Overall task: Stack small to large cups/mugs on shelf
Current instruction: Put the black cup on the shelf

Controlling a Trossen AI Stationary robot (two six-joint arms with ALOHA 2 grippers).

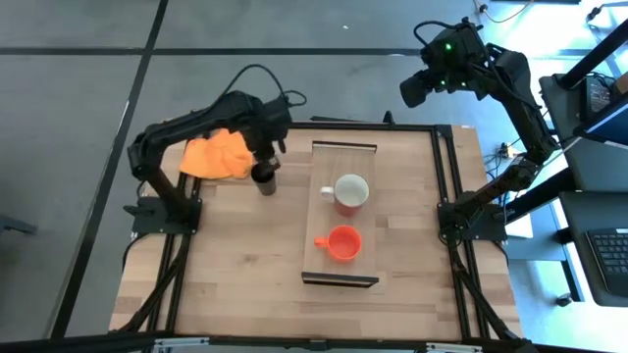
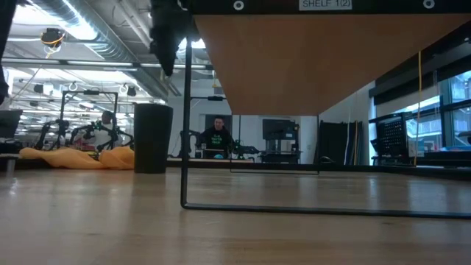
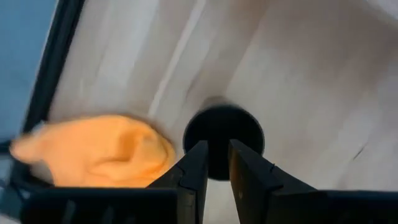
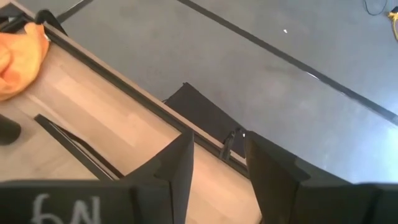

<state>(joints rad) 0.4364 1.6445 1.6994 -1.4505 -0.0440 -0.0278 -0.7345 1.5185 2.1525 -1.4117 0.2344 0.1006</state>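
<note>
The black cup stands upright on its base on the tabletop, left of the shelf, next to the orange cloth. It also shows in the low view. My left gripper hovers straight above the black cup, clear of it, fingers pointing down with a narrow gap. The white-and-red mug and the orange mug stand on the shelf board. My right gripper is open and empty, raised beyond the table's far right corner.
An orange cloth lies crumpled at the far left of the table, touching or nearly touching the black cup. The shelf's dark brackets stand at its near and far ends. Bare wood lies along the table's near left.
</note>
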